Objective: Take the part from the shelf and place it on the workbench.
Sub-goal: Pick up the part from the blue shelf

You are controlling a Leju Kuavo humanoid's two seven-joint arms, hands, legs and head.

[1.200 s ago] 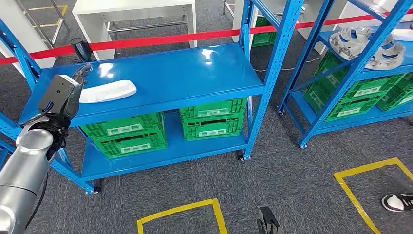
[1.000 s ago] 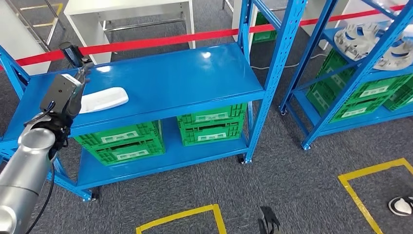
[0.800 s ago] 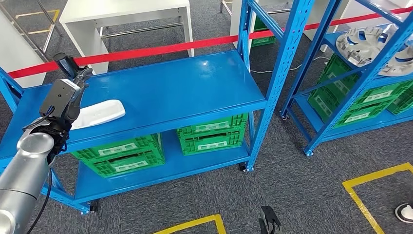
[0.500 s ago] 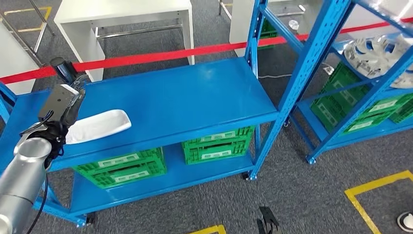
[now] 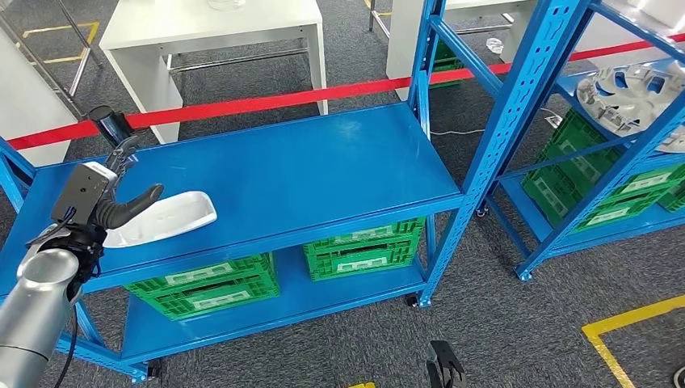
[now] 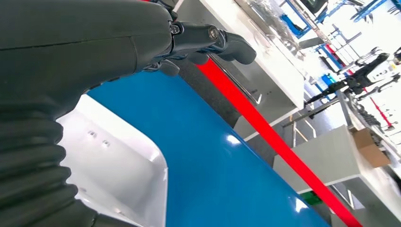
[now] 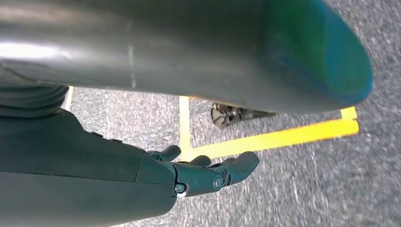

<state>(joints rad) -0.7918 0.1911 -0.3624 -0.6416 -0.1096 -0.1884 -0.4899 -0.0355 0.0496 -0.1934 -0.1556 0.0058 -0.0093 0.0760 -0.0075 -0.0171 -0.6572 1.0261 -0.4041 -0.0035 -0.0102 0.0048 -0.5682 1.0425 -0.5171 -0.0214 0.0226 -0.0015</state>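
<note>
Part: the white part [image 5: 165, 217] lies flat on the top board of the blue shelf [image 5: 323, 170], toward the board's left front, close to the edge.
Left hand: the left hand [image 5: 113, 202] sits over the near end of the part, thumb out above its rim and dark fingers reaching past on the far side; spread, nothing clamped that I can see.
Contact: from the left wrist view the hand [image 6: 118, 42] rides above the part [image 6: 118, 175]; I cannot tell whether it touches.
Right hand: the right hand [image 7: 198, 175] hangs low over the grey carpet by the yellow floor tape [image 7: 279, 137], fingers loosely apart, holding nothing.
Long axis: runs along the shelf front, slightly angled; the rounded far tip points toward the shelf's middle, the near end lies under the hand.
Risk one: a grip on one end only could let the long far end droop or twist out on the lift.
Risk two: a nudge from a half-closed hand could slide this smooth part off the front edge.
Risk three: the blue upright [image 5: 16, 174] just beside the arm could catch it on the way out.
</note>
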